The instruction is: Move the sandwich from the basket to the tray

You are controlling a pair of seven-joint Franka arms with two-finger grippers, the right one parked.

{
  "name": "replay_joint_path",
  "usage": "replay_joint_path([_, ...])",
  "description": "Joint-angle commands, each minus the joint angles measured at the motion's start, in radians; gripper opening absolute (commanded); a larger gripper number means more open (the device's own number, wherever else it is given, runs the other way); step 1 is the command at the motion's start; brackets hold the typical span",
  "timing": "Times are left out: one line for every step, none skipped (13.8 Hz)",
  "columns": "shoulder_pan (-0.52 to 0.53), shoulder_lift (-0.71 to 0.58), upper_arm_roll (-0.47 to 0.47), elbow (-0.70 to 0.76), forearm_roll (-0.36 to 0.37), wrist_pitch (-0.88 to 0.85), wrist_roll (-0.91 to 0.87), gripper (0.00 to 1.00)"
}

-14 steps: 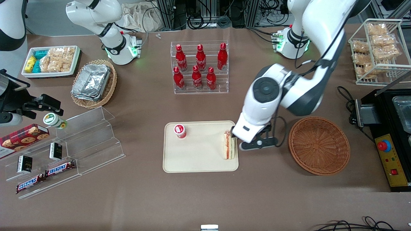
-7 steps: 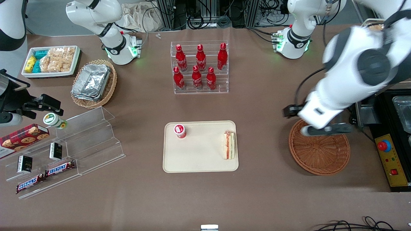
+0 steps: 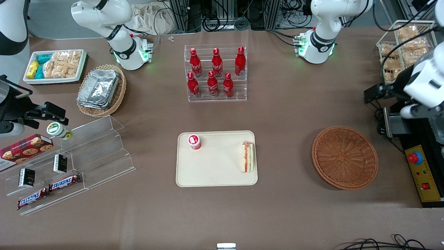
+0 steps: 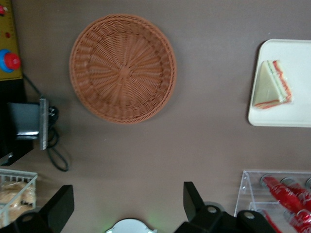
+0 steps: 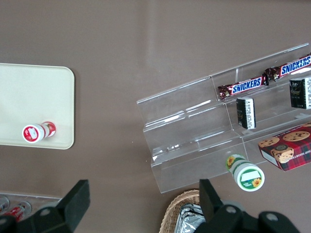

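On the tray [image 3: 215,173], the sandwich [image 3: 247,157] is now lying free near the edge facing the basket [image 3: 344,157], which is sitting empty. Since a second ago, the gripper [image 4: 127,208] has been pulling away from the tray, and is now hovering high toward the working arm's end, fingers spread and holding nothing. Delivery looks complete.

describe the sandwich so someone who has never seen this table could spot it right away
Find the flat cream-beige plastic tray in the middle of the brown table, nearer the front camera than the rack of red bottles. The triangular white-bread sandwich lies on it, at the end toward the empty round reddish-brown wicker basket. Orange-red and green filling stripes distinguish it from the small red-and-white cup. The tool hangs open, away from it.
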Motion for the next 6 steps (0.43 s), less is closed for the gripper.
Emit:
replay_joint_path([-0.012, -0.057, 0.012, -0.074, -0.001, 0.008, 0.021, 1.00])
replay_joint_path([-0.015, -0.052, 0.011, -0.060, -0.001, 0.008, 0.021, 1.00])
replay_joint_path([-0.022, -0.045, 0.011, -0.053, 0.003, 0.008, 0.024, 1.00])
replay_joint_path([-0.025, -0.042, 0.011, -0.051, 0.009, 0.009, 0.022, 1.00])
replay_joint_path([-0.027, -0.042, 0.011, -0.043, 0.016, 0.008, 0.021, 1.00])
replay_joint_path([-0.027, -0.042, 0.011, -0.043, 0.017, 0.008, 0.022, 1.00])
